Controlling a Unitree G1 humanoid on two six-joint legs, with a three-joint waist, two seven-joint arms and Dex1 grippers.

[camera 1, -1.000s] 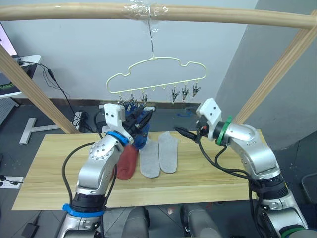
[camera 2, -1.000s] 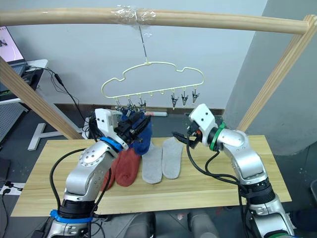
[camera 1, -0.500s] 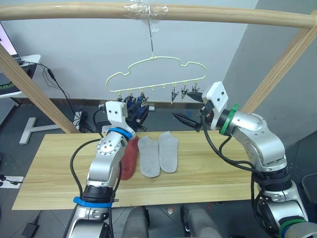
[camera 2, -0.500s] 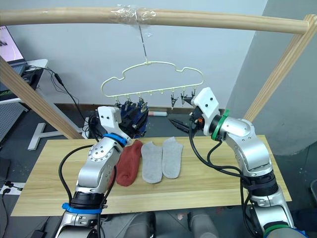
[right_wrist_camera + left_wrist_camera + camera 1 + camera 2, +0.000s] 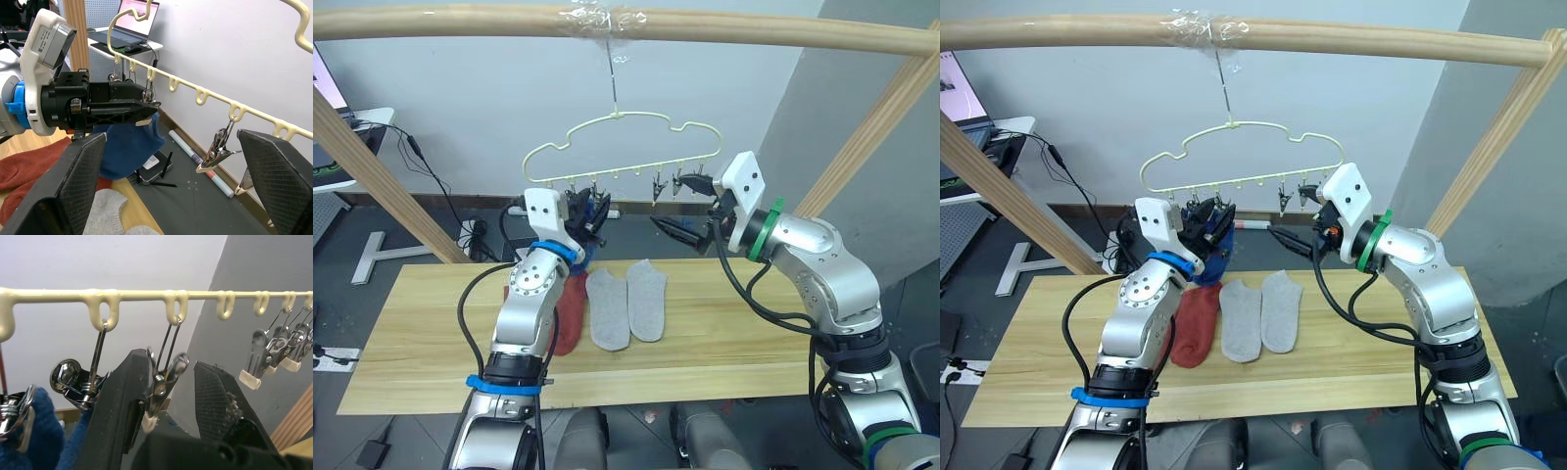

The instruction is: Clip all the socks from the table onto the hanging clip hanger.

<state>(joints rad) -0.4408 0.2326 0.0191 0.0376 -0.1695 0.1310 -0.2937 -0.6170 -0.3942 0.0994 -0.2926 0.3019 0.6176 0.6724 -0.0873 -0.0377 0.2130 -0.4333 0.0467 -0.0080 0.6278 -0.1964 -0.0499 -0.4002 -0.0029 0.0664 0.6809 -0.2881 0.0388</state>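
In the left eye view, the clip hanger [image 5: 625,149] is hung over the table [image 5: 421,323], where red and grey socks [image 5: 626,304] are laid. In the left wrist view, a silver clip [image 5: 164,382] is seen between the left gripper's [image 5: 171,396] spread fingers. In the right wrist view, the right gripper [image 5: 171,181] is held wide apart.

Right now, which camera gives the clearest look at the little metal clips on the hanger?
The left wrist view: the clips hang close up from the clip hanger, one between the left pincer fingers. Both eye views show them tiny; the right wrist view shows several.
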